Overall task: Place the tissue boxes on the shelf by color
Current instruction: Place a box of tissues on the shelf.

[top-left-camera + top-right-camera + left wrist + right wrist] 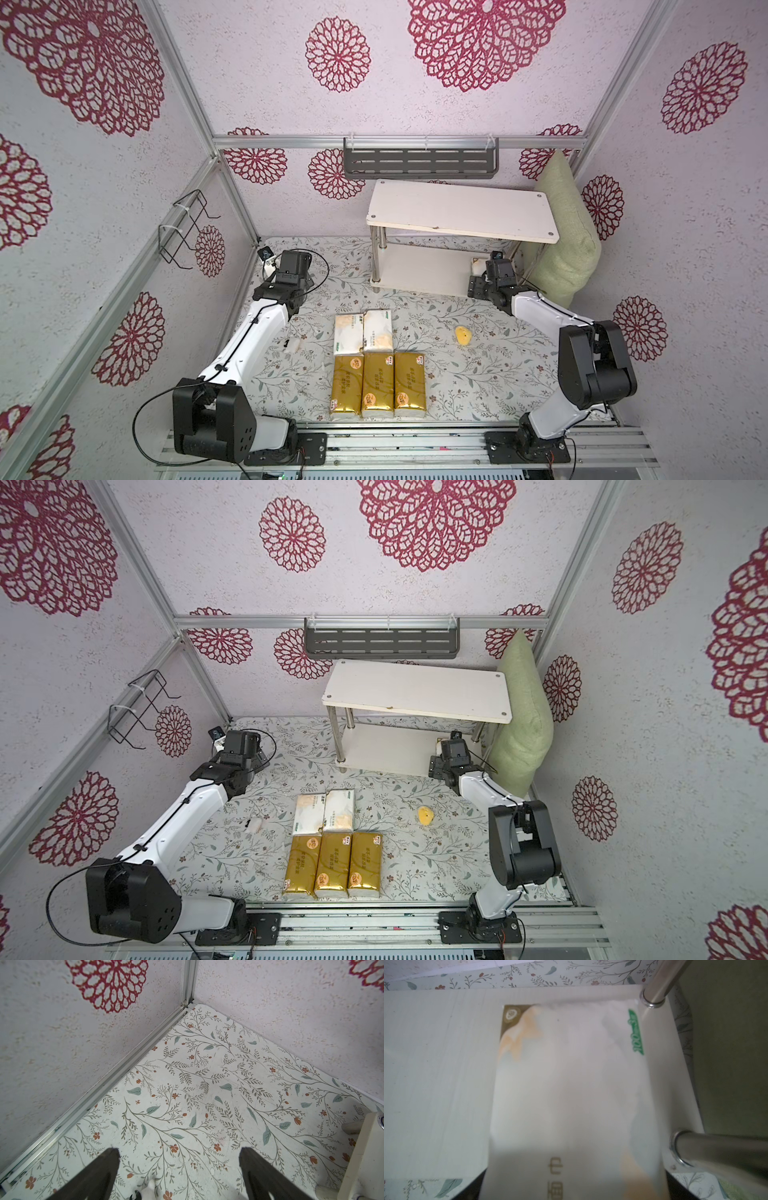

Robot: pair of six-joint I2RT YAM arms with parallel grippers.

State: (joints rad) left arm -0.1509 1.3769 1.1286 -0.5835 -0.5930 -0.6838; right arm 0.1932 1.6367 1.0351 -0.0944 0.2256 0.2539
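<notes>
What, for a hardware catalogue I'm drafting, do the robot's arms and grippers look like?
Both the left arm and right arm have white shell links, bulky black joint housings and black base plates. A thin black cable loops out beside the left arm's shoulder. The left gripper has flat, tapering dark fingers.

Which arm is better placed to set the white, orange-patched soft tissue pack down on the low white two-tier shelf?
Right. The right gripper grips the white, orange-patched tissue pack at the shelf's lower white board; the left gripper hangs open and empty over the floral tabletop.
</notes>
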